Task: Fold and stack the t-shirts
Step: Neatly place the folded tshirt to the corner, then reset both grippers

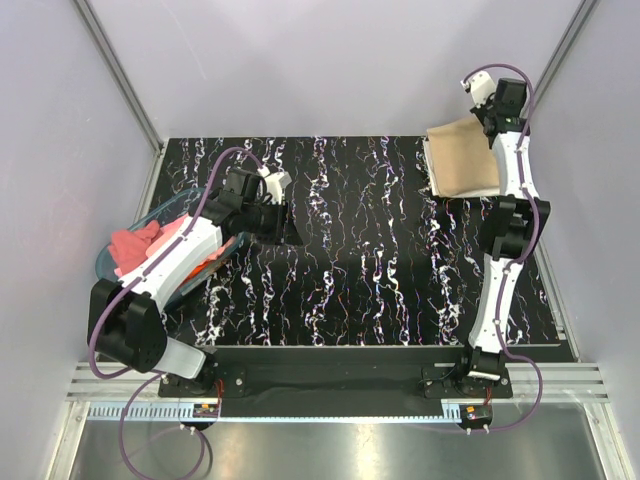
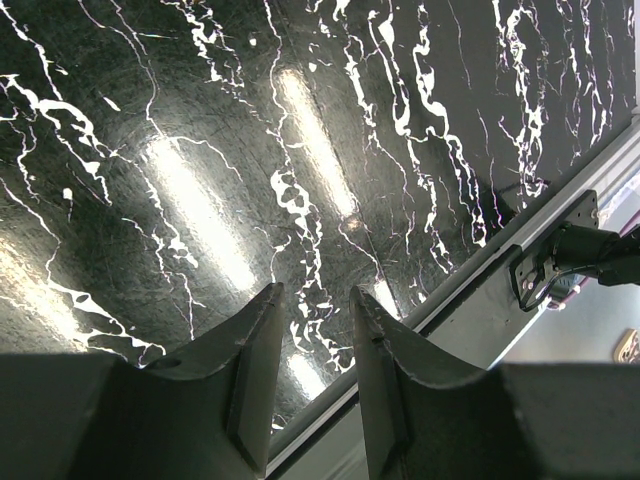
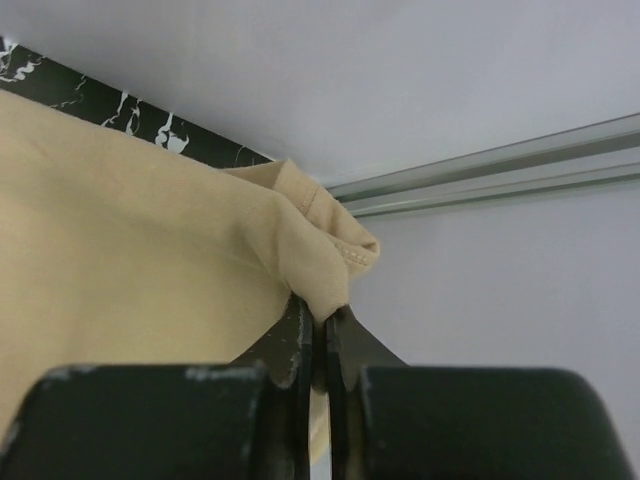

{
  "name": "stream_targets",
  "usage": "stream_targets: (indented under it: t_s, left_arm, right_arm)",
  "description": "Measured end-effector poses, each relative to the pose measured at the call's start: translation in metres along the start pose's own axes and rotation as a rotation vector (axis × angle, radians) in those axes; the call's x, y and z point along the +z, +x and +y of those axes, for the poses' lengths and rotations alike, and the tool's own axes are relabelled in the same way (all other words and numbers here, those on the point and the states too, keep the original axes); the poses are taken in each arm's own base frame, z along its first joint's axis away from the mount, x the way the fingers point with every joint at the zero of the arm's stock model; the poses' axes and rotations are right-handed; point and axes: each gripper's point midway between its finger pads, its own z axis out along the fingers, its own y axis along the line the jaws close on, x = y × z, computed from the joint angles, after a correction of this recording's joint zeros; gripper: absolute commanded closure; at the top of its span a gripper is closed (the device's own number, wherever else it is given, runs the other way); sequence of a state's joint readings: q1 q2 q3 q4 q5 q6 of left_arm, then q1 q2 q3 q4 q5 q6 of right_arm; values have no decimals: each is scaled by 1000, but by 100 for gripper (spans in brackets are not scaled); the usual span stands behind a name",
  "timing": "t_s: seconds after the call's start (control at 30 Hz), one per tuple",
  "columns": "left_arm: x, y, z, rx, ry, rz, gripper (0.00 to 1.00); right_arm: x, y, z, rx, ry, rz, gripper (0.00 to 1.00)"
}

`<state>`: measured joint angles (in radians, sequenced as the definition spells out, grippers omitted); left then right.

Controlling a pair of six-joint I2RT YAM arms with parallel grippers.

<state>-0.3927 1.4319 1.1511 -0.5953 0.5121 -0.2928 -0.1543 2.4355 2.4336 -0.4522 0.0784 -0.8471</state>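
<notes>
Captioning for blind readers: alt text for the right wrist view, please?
The right gripper, shut, pinches a hemmed corner of a tan t-shirt, whose cloth fills the left side of the picture. Behind it show a strip of black marbled table, a pale wall and a metal rail.

No text, brand, number or sign can be read in any view. A pale strip (image 1: 330, 412) on the front rail, at the arm bases and well apart from both pairs of jaws, bears rows of small dark marks, too small to read as numerals. Far right of the left gripper (image 2: 315, 295), a small tan patch (image 2: 628, 345) is too blurred to read.
</notes>
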Motion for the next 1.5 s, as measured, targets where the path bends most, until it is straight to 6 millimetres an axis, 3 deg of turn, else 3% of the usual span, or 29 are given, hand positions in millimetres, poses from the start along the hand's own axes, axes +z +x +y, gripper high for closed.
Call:
stream_targets:
  t_s: [0.1, 0.13, 0.17, 0.27, 0.37, 0.47, 0.57, 0.67, 0.77, 0.83, 0.9, 1.0, 1.1, 1.13, 1.17, 1.2, 1.3, 1.5]
  left_arm:
    - [1, 0, 3, -7, -4, 4, 62]
    - [2, 0, 4, -10, -6, 6, 62]
    - [2, 1, 4, -11, -7, 8, 62]
    - [2, 0, 5, -11, -7, 7, 61]
    - [2, 0, 5, -11, -7, 7, 61]
    - [2, 0, 5, -11, -8, 7, 61]
    - [2, 0, 6, -11, -14, 3, 62]
    - [-2, -4, 7, -15, -23, -14, 62]
    - [-17, -17, 5, -17, -34, -81, 61]
    - [-35, -34, 2, -8, -55, -159, 58]
    - [-63, -56, -7, 20, -73, -270, 54]
    - [-112, -86, -32, 85, -76, -443, 43]
    - [-156, -99, -62, 151, -42, -576, 29]
    - [-166, -99, -69, 164, -29, -603, 22]
    - [-172, -98, -73, 172, -22, -618, 1]
    - [-178, -95, -78, 179, -8, -629, 1]
    - [-180, -87, -83, 173, 19, -626, 1]
    - [-152, -61, -66, 110, 24, -523, 1]
  right_arm:
    - [18, 7, 0, 25, 12, -17, 61]
    - [26, 10, 0, 39, 21, -25, 35]
    - [34, 13, 0, 53, 29, -34, 27]
    - [54, 21, 1, 87, 52, -69, 16]
    - [62, 30, 4, 143, 56, -65, 1]
    - [60, 29, 2, 214, 74, -71, 0]
    - [41, 27, 5, 303, 92, -29, 0]
    - [2, 12, 13, 421, 92, 37, 0]
    - [-57, -36, 23, 585, 24, 35, 0]
    - [-113, -78, 32, 717, -72, -1, 0]
    - [-183, -116, 42, 839, -192, -59, 0]
    - [-292, -142, 45, 996, -338, -153, 0]
    - [-374, -123, 55, 1103, -431, -211, 0]
    - [-389, -116, 61, 1129, -449, -212, 0]
    - [-406, -108, 66, 1153, -469, -227, 0]
    - [-418, -100, 76, 1172, -494, -224, 0]
    - [-430, -72, 108, 1219, -544, -170, 0]
    - [-425, -13, 173, 1309, -602, 25, 0]
